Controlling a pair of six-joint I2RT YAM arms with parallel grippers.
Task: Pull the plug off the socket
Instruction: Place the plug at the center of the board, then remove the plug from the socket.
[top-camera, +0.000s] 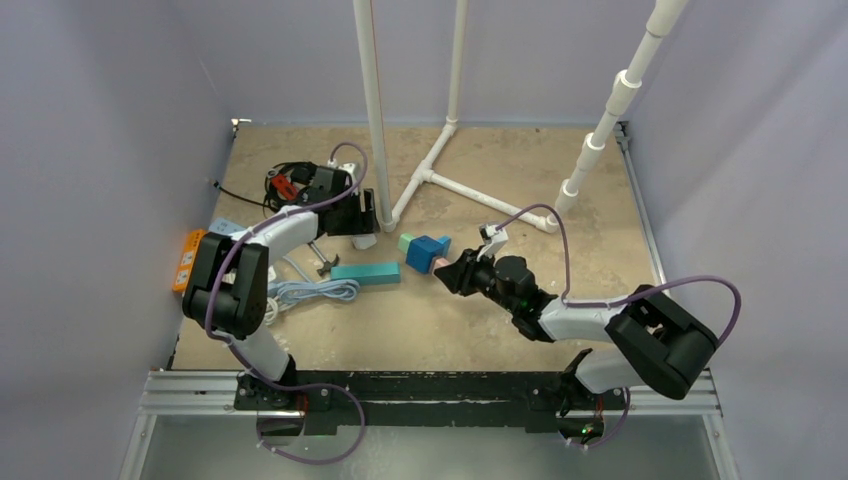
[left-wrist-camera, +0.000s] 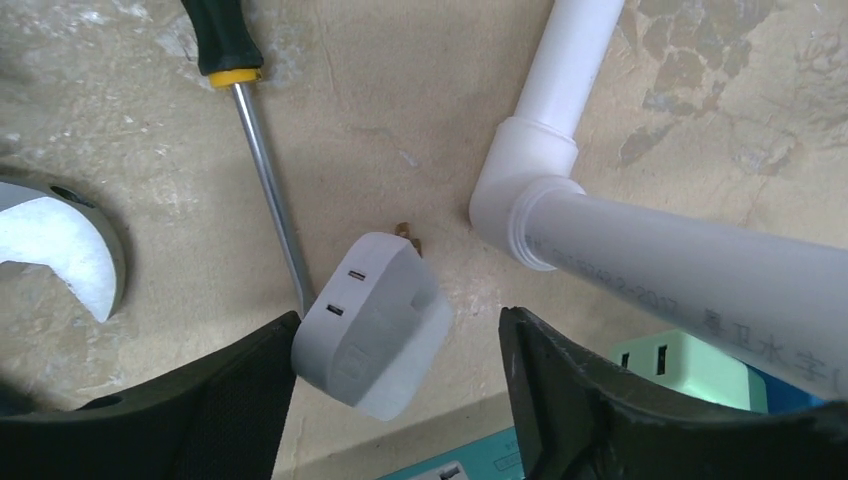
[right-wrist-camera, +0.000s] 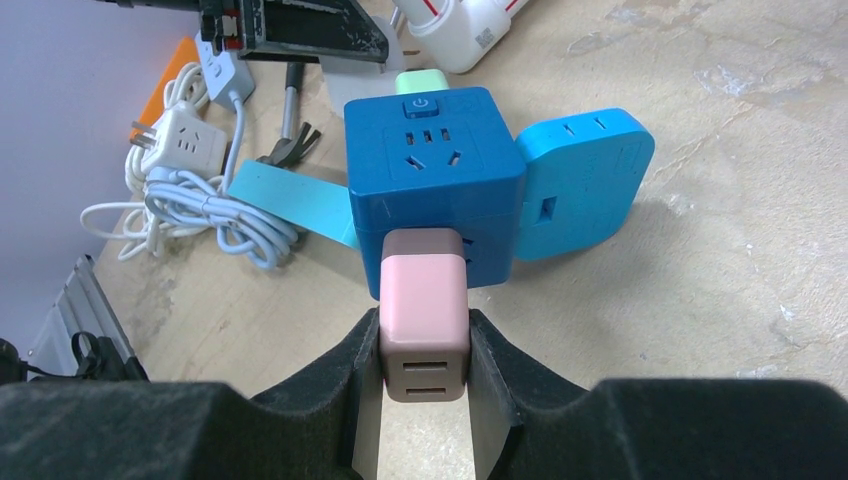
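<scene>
Where the pink plug (right-wrist-camera: 424, 300) sat: in the side face of the blue cube socket (right-wrist-camera: 435, 170) that faced the right wrist camera, its brown collar against the cube, not pulled out.
Right fingers (right-wrist-camera: 352, 368): clamped on the pink plug from both sides, pads flat against its outer end.
Socket's place: on the desk (top-camera: 500, 330) near the middle, just left of the right gripper.
Other plugs in the cube: a blue adapter (right-wrist-camera: 580, 180) on its right face and a green plug (right-wrist-camera: 420, 80) on the far face.
Left fingers (left-wrist-camera: 240, 400): apart, hanging low over a white adapter (left-wrist-camera: 370, 330) that lay between them on the desk.
Contact on the left: the adapter seemed to touch one finger, though the angle left this unsure; it was clear of the other.
Beside the white adapter: a screwdriver (left-wrist-camera: 255, 130) with its tip at the adapter's edge, a wrench (left-wrist-camera: 60, 240) farther off, and a white pipe elbow (left-wrist-camera: 530, 200) on the other side.
Left of the cube: a teal strip (top-camera: 365, 273) and a coiled white cable (top-camera: 310, 292).
</scene>
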